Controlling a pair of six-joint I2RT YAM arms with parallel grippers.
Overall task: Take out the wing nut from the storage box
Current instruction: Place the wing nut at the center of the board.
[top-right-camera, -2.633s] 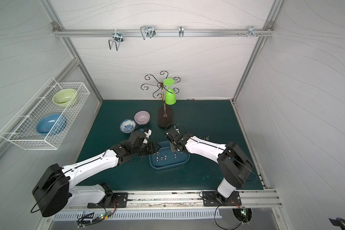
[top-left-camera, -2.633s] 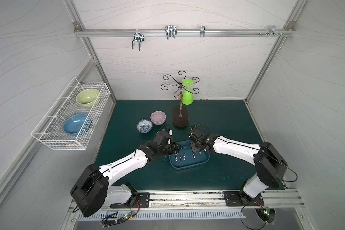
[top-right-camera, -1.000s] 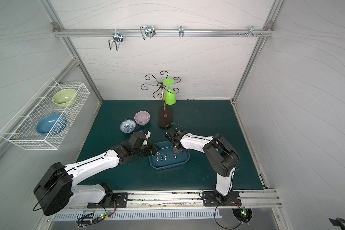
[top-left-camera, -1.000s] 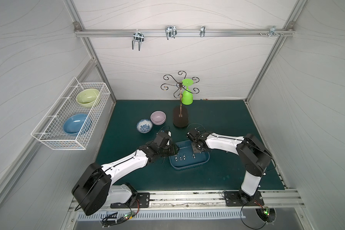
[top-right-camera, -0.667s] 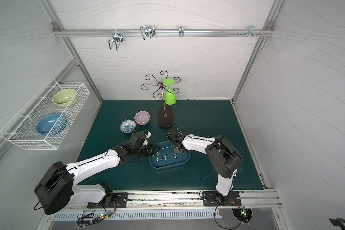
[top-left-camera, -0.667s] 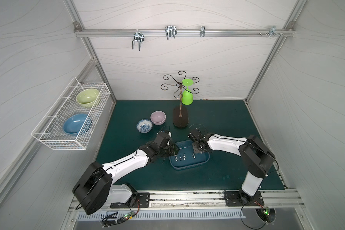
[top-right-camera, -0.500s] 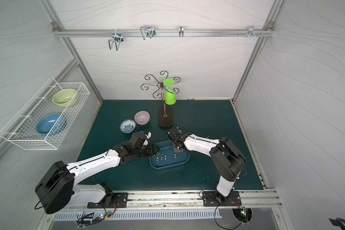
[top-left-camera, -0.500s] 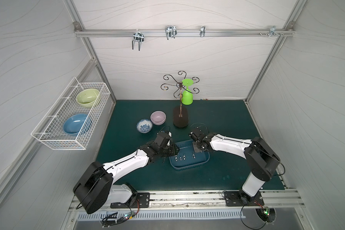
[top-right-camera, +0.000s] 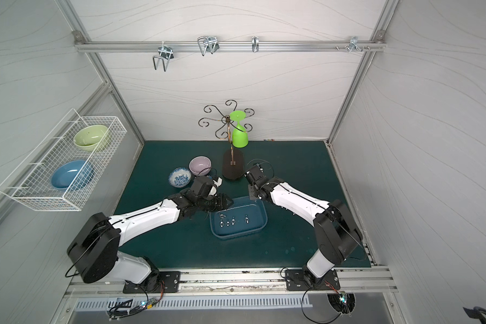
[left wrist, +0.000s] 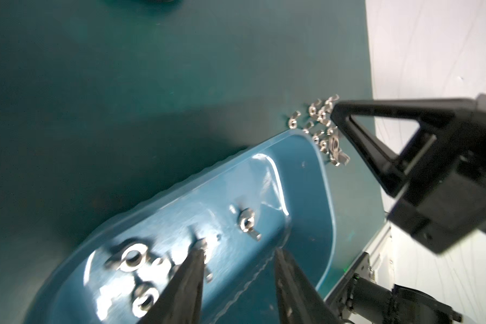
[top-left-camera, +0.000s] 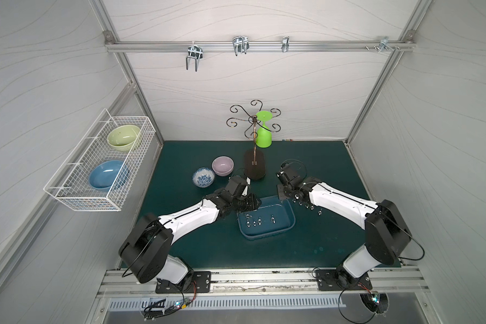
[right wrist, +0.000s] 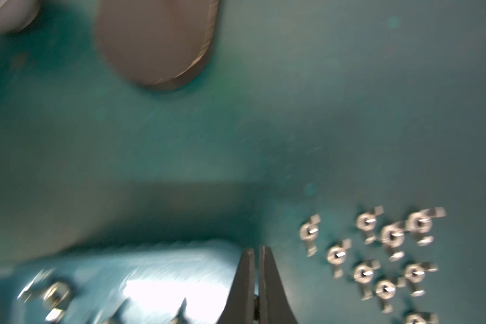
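Left wrist view: your left gripper (left wrist: 238, 250), half open over the storage box (left wrist: 306, 179), should straddle the wing nut (left wrist: 247, 224) just ahead before closing; right gripper (right wrist: 256, 249) is shut.

storage box (right wrist: 157, 254): blurred, cut off | left fingers (left wrist: 180, 291): bases cut off
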